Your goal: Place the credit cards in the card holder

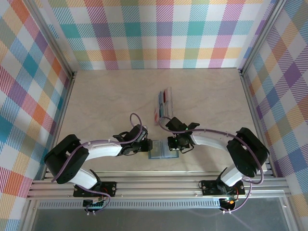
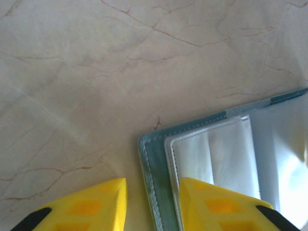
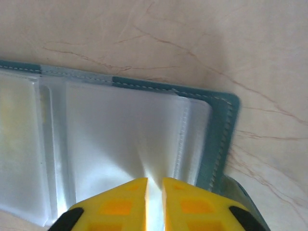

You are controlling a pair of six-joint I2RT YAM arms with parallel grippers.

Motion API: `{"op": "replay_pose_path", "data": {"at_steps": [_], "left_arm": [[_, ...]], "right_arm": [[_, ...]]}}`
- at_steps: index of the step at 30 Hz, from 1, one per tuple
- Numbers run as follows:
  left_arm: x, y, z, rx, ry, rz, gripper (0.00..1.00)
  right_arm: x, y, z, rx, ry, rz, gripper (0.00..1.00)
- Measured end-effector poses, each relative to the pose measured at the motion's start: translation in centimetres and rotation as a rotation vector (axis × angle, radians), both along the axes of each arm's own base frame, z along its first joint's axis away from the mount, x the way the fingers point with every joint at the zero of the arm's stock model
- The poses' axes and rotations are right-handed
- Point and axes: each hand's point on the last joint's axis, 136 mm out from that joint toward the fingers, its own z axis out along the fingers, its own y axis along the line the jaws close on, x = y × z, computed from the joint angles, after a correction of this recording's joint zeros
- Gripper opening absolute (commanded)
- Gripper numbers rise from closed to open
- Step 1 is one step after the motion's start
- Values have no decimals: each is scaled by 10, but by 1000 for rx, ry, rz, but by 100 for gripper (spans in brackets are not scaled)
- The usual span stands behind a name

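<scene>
The card holder (image 1: 159, 153) lies opened flat near the table's front, teal border (image 2: 153, 161) up, with clear plastic sleeves (image 3: 110, 130) inside. My left gripper (image 1: 146, 146) (image 2: 153, 184) is open and straddles the holder's left edge: one finger rests over the bare table, the other over a sleeve (image 2: 221, 154). My right gripper (image 1: 172, 144) (image 3: 154, 181) is slightly open and empty over a clear sleeve near the holder's right border (image 3: 217, 130). The credit cards (image 1: 163, 103) lie in a loose overlapping row farther back on the table, red and pale ones showing, apart from both grippers.
Plaid walls (image 1: 154, 33) close in the table on three sides. An aluminium rail (image 1: 159, 185) runs along the near edge by the arm bases. Bare marbled tabletop (image 1: 106, 101) stretches left and right of the cards.
</scene>
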Motion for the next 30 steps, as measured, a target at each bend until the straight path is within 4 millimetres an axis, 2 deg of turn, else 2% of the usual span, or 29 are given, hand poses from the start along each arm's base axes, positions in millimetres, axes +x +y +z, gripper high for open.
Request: {"op": "replay_pose_path", "data": {"at_steps": [4,8,13,15,17,20,24,30], "left_arm": [[0,0,-1,-5,-7,1,32],[1,0,-1,-7,-10,2,32],[1,0,-2,-10,-13,2,32],[1,0,-1,-12,-16,2,32],[1,0,-2,-12,-16,2,32],[1,0,-2,-11,-15,2,31],[1,0,-3,-10,-14,3,31],[2,0,-5,-5,-14,5,31]], "right_arm": [[6,1,28,23,-59,14,39],[25,14,71,91,-141,26,39],[63,26,121,151,-235,16,42],[85,33,140,165,-274,12,45],[105,37,151,171,-299,2,46],[127,35,153,158,-302,-14,43],[149,34,139,129,-267,-23,40],[158,47,110,111,-190,13,40]]}}
